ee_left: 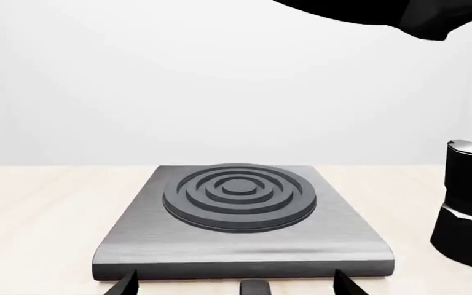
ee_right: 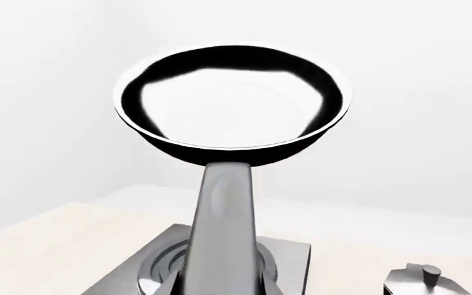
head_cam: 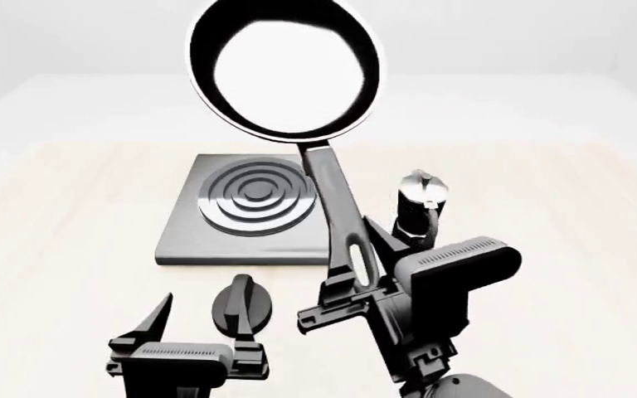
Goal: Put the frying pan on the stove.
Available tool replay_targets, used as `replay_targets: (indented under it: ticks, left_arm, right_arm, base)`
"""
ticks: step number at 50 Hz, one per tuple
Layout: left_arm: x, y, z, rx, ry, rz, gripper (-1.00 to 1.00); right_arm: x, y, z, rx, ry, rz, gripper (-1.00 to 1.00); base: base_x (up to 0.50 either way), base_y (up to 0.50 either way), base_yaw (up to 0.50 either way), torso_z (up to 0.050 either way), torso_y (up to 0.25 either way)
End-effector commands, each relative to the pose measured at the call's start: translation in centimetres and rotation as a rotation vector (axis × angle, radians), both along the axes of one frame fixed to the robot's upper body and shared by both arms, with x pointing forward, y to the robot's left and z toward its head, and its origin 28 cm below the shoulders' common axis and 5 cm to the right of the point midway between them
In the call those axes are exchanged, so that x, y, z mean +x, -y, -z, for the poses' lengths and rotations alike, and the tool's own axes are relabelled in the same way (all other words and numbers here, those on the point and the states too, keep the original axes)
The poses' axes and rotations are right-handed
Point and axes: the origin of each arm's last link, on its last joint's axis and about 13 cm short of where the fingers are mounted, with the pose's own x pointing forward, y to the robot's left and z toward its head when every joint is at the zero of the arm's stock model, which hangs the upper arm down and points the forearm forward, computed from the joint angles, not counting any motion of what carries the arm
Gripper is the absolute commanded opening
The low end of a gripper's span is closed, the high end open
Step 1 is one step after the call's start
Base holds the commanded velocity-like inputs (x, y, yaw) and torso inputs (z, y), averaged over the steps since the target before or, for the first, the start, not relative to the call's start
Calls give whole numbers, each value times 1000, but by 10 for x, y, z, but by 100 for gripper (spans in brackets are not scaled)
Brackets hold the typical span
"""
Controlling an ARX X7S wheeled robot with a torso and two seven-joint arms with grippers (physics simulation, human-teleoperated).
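My right gripper (head_cam: 352, 278) is shut on the loop end of the frying pan's long grey handle (head_cam: 335, 199). It holds the glossy black frying pan (head_cam: 285, 70) raised in the air, its bowl above and beyond the stove (head_cam: 186, 240). In the right wrist view the frying pan (ee_right: 232, 101) fills the middle, and the handle (ee_right: 224, 227) runs down between the fingers of the right gripper (ee_right: 221, 286). The stove (ee_left: 236, 249) is a grey slab with a ringed dark burner (ee_left: 238, 195). My left gripper (head_cam: 199, 327) stands open in front of the stove, holding nothing.
A black-and-silver moka pot (head_cam: 418, 207) stands just right of the stove, close to the pan handle; the moka pot (ee_left: 469, 203) also shows in the left wrist view. A small black knob (head_cam: 239, 303) lies on the wooden table (head_cam: 64, 215) by the open left fingers.
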Motion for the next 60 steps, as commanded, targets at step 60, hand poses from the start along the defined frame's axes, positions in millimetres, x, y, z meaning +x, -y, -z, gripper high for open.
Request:
replay_targets:
  ticks: [60]
  left_arm:
    - [1,0,0,3,-2,3,100]
  right_arm:
    - [80,24,-21,-263,-155,-186,-100]
  base:
    - [0,0,0,1,2]
